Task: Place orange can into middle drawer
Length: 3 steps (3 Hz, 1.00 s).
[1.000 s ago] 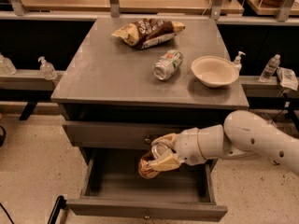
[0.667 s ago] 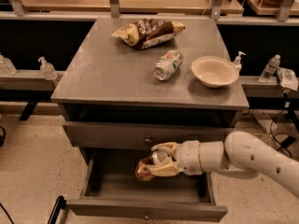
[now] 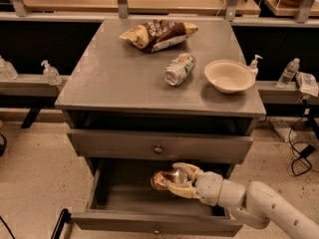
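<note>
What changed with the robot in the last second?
The hand, still gripping the orange can, moved lower over the open middle drawer. Nothing was let go. The chip bag, the other can and the bowl on top stayed put.

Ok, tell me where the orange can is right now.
Lower centre of the camera view: the orange can is held in the gripper, over the open middle drawer and below the closed drawer.
</note>
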### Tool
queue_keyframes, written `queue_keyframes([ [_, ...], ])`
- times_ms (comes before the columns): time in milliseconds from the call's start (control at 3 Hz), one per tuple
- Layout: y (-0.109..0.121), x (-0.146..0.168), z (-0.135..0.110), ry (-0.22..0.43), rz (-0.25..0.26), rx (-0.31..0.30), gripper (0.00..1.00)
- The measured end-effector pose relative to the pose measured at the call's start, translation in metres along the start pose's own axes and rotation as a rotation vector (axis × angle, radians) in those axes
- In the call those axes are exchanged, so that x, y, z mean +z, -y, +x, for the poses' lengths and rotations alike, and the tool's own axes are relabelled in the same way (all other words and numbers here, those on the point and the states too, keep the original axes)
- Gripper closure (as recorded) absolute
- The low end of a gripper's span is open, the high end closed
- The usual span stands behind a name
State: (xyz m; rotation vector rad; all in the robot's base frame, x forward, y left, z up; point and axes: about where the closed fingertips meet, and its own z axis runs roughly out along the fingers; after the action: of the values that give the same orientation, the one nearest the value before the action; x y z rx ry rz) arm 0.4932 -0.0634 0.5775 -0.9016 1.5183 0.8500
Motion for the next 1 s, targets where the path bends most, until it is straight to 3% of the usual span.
queue_keyframes([
  [333,0.006,0.0,0.04,0.003,0.005,0.048,1.0],
  [667,0.014,0.001,0.088,-0.048,0.016,0.131,1.0],
  [1000,0.018,0.001,0.108,-0.082,0.029,0.17,1.0],
])
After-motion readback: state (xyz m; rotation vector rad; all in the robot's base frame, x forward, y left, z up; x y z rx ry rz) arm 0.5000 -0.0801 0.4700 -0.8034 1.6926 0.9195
